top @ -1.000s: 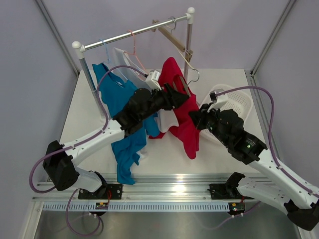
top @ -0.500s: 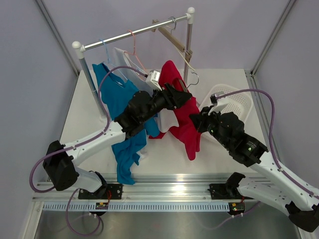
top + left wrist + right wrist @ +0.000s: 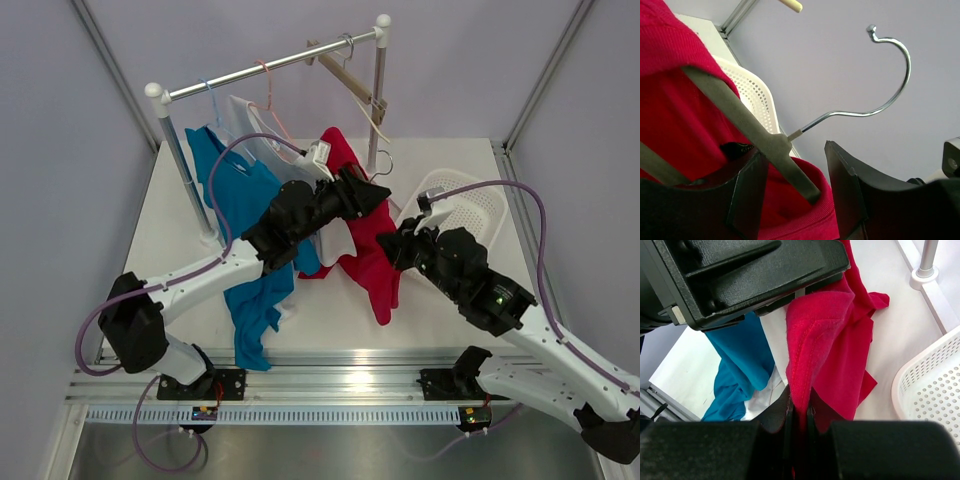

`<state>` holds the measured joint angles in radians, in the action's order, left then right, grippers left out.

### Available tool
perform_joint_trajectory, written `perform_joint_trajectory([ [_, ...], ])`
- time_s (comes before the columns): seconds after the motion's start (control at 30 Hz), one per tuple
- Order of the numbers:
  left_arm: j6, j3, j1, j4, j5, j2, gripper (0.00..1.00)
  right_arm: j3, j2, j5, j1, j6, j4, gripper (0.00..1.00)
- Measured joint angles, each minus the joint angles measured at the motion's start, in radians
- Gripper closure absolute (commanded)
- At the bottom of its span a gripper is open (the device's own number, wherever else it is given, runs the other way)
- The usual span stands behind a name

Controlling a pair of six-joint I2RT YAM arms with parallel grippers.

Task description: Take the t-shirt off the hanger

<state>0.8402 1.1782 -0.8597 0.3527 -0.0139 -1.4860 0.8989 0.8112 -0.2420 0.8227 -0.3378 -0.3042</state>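
The red t-shirt [image 3: 365, 250] hangs on a grey hanger [image 3: 740, 115] that is off the rail, its metal hook [image 3: 383, 155] free in the air. My left gripper [image 3: 378, 193] is at the hanger's neck. In the left wrist view its jaws [image 3: 794, 152] stand open, with the hanger's arm and the red collar [image 3: 805, 210] between them, close to the left finger. My right gripper [image 3: 390, 245] is at the shirt's right side. In the right wrist view it [image 3: 800, 412] is shut on a fold of the red fabric [image 3: 825, 330].
A clothes rail [image 3: 270, 65] on two posts spans the back, holding a blue shirt [image 3: 235, 200], a white garment [image 3: 255, 130] and a bare wooden hanger [image 3: 350, 80]. A white perforated basket [image 3: 465, 205] sits at the right, behind my right arm.
My left gripper has moved slightly right; the hook has shifted slightly. The red shirt has barely changed. My right gripper keeps its hold and has barely moved.
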Motion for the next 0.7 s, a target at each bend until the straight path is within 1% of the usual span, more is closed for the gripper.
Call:
perform_joint_trajectory([
  [0.03, 0.001, 0.000, 0.000, 0.000, 0.000, -0.001, 0.63, -0.001, -0.002, 0.000, 0.000, 0.000, -0.001, 1.00],
  [0.1, 0.016, 0.000, 0.000, -0.001, 0.004, -0.001, 0.74, -0.002, -0.010, 0.000, 0.000, 0.000, -0.001, 1.00],
  [0.13, 0.034, 0.000, 0.000, 0.008, 0.004, -0.001, 0.86, -0.003, -0.014, 0.000, 0.001, 0.000, -0.007, 0.96],
  [0.17, 0.063, 0.000, -0.003, 0.019, 0.008, 0.003, 0.89, -0.004, -0.016, 0.001, 0.003, 0.000, -0.014, 0.88],
  [0.2, 0.085, 0.000, -0.010, 0.034, 0.006, 0.009, 0.91, -0.010, -0.018, 0.007, 0.008, 0.000, -0.024, 0.76],
  [0.23, 0.090, 0.000, -0.018, 0.042, 0.006, 0.018, 0.93, -0.018, -0.019, 0.016, 0.012, -0.003, -0.025, 0.53],
  [0.3, 0.058, -0.006, -0.023, 0.035, 0.008, 0.039, 0.94, -0.023, -0.037, 0.028, 0.016, -0.013, -0.040, 0.33],
  [0.33, 0.050, -0.012, -0.021, 0.034, 0.011, 0.050, 0.95, -0.024, -0.052, 0.037, 0.016, -0.018, -0.043, 0.19],
  [0.43, 0.049, -0.045, -0.010, 0.035, 0.026, 0.093, 0.96, -0.025, -0.108, 0.095, 0.016, -0.034, -0.045, 0.08],
  [0.57, 0.066, -0.084, -0.005, 0.050, 0.036, 0.143, 0.98, -0.060, -0.167, 0.206, 0.017, -0.080, -0.028, 0.08],
  [0.7, 0.085, -0.090, -0.005, 0.072, 0.036, 0.165, 1.00, -0.121, -0.183, 0.279, 0.019, -0.116, -0.024, 0.09],
])
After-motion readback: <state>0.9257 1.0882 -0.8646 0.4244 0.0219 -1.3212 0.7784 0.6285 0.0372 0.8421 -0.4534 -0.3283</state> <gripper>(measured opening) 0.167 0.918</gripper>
